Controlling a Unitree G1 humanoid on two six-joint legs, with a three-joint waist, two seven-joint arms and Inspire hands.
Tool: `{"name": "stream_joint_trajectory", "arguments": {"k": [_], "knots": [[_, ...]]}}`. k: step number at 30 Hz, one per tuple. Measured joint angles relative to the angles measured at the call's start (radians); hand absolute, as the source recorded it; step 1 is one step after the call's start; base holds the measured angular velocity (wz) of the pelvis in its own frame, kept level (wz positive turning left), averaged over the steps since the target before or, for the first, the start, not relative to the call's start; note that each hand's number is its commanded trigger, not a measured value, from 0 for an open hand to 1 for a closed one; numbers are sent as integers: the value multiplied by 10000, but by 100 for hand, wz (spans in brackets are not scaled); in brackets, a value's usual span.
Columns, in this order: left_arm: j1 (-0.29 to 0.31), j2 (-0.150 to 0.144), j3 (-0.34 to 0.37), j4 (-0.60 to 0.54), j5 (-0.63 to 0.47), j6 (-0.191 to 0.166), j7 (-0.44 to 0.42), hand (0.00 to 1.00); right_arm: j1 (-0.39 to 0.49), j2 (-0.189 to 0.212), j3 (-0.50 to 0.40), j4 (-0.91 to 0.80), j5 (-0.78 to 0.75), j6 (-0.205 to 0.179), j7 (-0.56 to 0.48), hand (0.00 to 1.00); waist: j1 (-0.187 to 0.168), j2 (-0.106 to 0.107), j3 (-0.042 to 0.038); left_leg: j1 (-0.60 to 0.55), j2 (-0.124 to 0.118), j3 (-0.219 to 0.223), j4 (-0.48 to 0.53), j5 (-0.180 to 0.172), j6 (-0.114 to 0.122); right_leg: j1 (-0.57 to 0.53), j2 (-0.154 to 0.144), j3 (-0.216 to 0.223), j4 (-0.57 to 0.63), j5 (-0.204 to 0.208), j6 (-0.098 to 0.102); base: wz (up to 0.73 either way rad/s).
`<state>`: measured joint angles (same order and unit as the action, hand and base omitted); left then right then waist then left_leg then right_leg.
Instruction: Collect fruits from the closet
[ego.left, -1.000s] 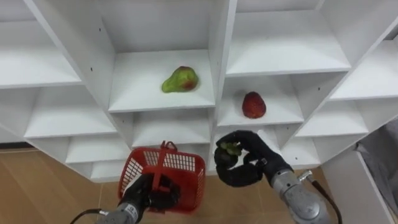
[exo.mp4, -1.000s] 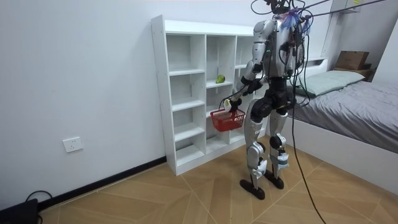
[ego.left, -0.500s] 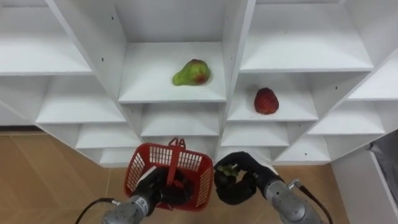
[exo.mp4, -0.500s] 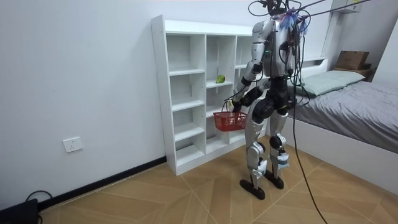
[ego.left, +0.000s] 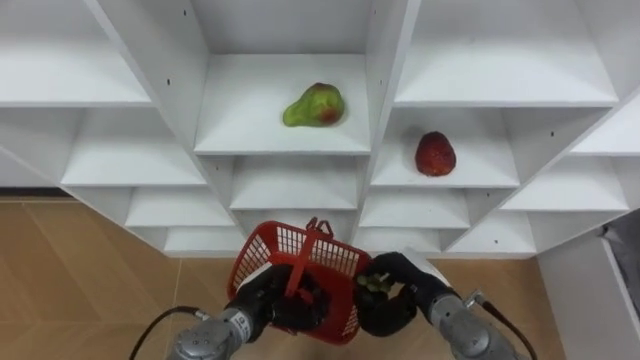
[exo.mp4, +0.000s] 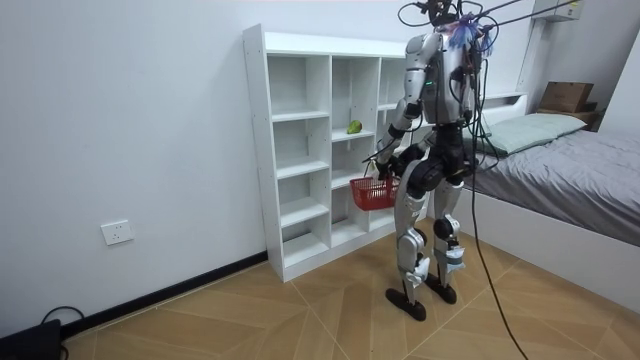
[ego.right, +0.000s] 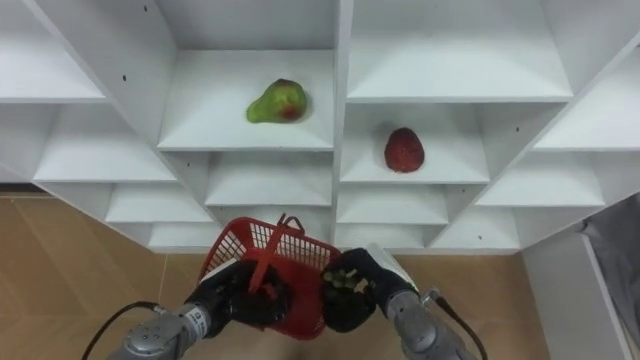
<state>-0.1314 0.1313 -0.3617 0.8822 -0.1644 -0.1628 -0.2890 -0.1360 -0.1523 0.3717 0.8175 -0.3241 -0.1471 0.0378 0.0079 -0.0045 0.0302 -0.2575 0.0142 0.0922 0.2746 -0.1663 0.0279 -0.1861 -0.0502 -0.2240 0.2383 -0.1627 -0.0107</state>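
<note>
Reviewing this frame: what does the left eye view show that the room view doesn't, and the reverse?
Left eye view: a red fruit on its shelf, and a green fruit in the right hand beside the basket, whose handle the left hand grips. Room view: the robot standing at the closet, a bed, a wall socket. Both: closet, pear, basket.

pear (ego.left: 315, 105) on closet shelf (ego.left: 245, 135) left of strawberry (ego.left: 435, 153), basket (ego.left: 288, 243) below

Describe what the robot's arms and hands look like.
The left hand and the right hand are both black, with bulky fingers. The forearms behind them are silvery grey cylinders, each with a thin dark cable looping beside it.
</note>
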Motion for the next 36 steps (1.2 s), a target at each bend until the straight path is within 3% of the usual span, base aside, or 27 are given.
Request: {"name": "stream_joint_trajectory", "arguments": {"k": [11,26,36], "knots": [[-59,34,-251,7,1,1,-87,100,-57,7,208,327,1,0,-125,100,21,2,1,-100,-29,-24,21,17,27,-88,1,7,1,-1,3,0],[-192,-33,-458,4,10,3,-933,100,-310,-31,294,325,4,-48,-123,100,211,216,-13,-97,-18,-17,-6,21,24,-114,7,46,0,-1,2,0],[-190,-21,-480,0,605,8,-1152,100,-361,-25,304,326,-3,-47,5,100,231,253,-30,-97,-23,32,-2,23,27,-115,-2,22,9,-1,2,0]]}}
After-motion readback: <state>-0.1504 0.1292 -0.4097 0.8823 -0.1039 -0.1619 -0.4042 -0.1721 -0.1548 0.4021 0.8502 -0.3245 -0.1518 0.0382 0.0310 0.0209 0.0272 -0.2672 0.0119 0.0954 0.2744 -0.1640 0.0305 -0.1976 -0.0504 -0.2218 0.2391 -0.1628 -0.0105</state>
